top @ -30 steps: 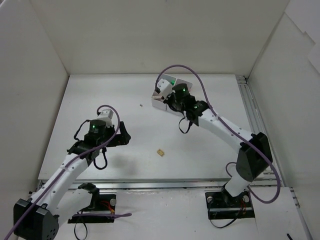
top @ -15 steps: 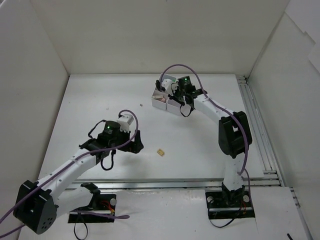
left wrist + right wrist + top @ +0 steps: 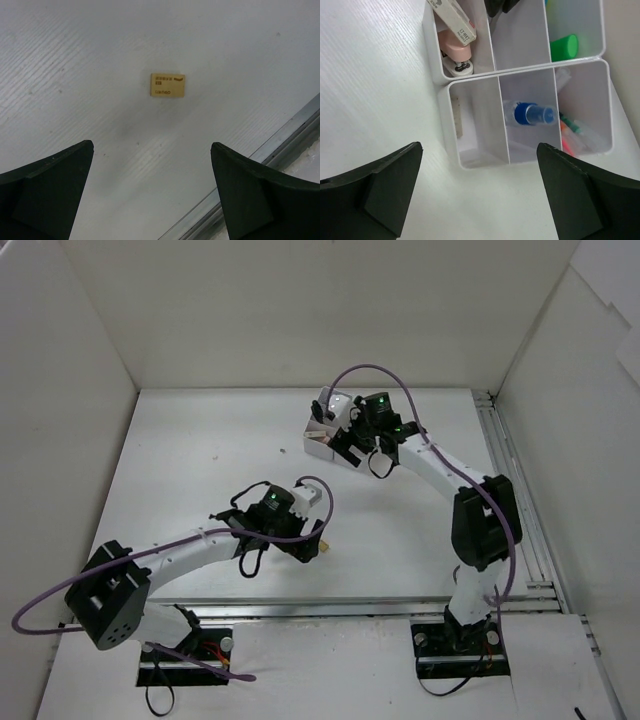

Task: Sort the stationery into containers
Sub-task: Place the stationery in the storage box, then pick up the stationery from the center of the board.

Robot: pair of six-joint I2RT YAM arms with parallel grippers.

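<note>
A tan eraser (image 3: 168,85) with printed lettering lies flat on the white table, ahead of my left gripper (image 3: 152,145), which is open and empty above the surface. From above, the eraser (image 3: 323,546) shows at that gripper's (image 3: 308,538) right edge. My right gripper (image 3: 480,146) hovers open and empty over the near edge of the containers (image 3: 445,125). These hold a blue-capped glue bottle (image 3: 527,113), a tan strip (image 3: 458,119), orange and green highlighters (image 3: 572,131), a green cap (image 3: 565,46) and a pink and white piece (image 3: 456,37). In the top view the containers (image 3: 318,447) are partly hidden by the right gripper (image 3: 340,440).
A metal rail (image 3: 295,127) runs along the table's front edge, on my side of the eraser. Another rail (image 3: 505,470) lines the right side. White walls enclose the table on the left, back and right.
My left arm has swung right and down until its gripper is at the tan eraser. My right gripper has shifted over the containers and its jaws have gone from nearly shut to wide open.
</note>
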